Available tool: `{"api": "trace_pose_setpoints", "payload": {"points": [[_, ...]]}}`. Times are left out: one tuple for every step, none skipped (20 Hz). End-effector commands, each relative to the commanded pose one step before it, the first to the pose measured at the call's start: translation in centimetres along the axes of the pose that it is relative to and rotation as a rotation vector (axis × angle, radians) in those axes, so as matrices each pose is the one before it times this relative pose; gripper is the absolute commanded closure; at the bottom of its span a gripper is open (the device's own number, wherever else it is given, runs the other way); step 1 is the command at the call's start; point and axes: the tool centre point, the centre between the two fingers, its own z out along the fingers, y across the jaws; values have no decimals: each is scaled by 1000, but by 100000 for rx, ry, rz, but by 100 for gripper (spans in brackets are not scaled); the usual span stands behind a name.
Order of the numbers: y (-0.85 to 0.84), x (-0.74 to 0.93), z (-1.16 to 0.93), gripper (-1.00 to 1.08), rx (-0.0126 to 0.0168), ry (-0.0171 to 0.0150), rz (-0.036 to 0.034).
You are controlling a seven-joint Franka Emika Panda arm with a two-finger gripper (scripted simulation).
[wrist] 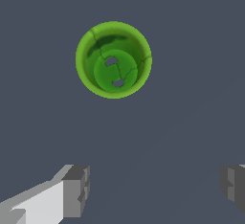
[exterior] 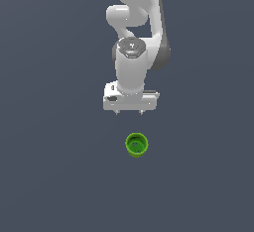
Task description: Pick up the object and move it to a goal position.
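While the white, rounded robot arm [exterior: 133, 52] is reaching in from the top of the exterior view, its pale grey two-fingered tool [exterior: 129, 112] is hanging with its fingers pointing down at the dark slate-blue surface [exterior: 54, 166]. The tool is standing released: the jaws are spread wide, and in the wrist view the two blocky grey fingertips [wrist: 76, 189] are sitting far apart at opposite edges of the picture, with only bare surface between them. Nothing is sitting in that gap, and nothing is touching either finger.

Out beyond the tool, the small bright green cup with a thicker rim [exterior: 136, 145] is resting upright on the surface, mouth facing up. In the exterior view it is lying below the tool in the picture, slightly towards the exterior view's right of the tool's middle, and clearly apart from the fingertips. In the wrist view the cup [wrist: 114, 59] is showing its open mouth as a round ring, with a lighter green floor inside carrying two small pale patches, and faint lines are running down its inner wall. It is looking narrower than the spread of the fingers. The cup is lying ahead of the fingertips there, not between them.

The surface around the cup is showing as one flat, even colour in both views.
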Motion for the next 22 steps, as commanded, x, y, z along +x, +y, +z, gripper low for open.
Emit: {"api": "trace_pose_setpoints", "payload": {"points": [[1, 0, 0, -20, 0, 0, 0], [20, -15, -19, -20, 0, 0, 0], [-37, -11, 46, -20, 1, -169, -155], [-18, -32, 30, -20, 6, -201, -177], [-21, -42, 36, -20, 16, -249, -207], [-15, -32, 27, -20, 24, -183, -135], [-4, -21, 6, -20, 24, -84, -43], [-13, -6, -6, -20, 0, 0, 0], [16, 14, 14, -20, 0, 0, 0], [-20, 9, 13, -20, -120, -50, -234], [-36, 17, 39, -20, -223, -139, -476], [-50, 25, 54, -20, -320, -192, -676], [-64, 34, 69, -20, -414, -242, -865], [-76, 43, 83, -20, -509, -295, -1055], [-89, 51, 97, -20, -600, -349, -1241], [-102, 61, 112, -20, -697, -408, -1434], [-114, 71, 125, -20, -791, -463, -1619], [-126, 82, 138, -20, -892, -522, -1811], [-137, 94, 151, -20, -996, -584, -2007], [-148, 108, 164, -20, -1106, -649, -2209], [-158, 122, 176, -20, -1218, -716, -2409], [-167, 138, 186, -20, -1333, -785, -2609]]}}
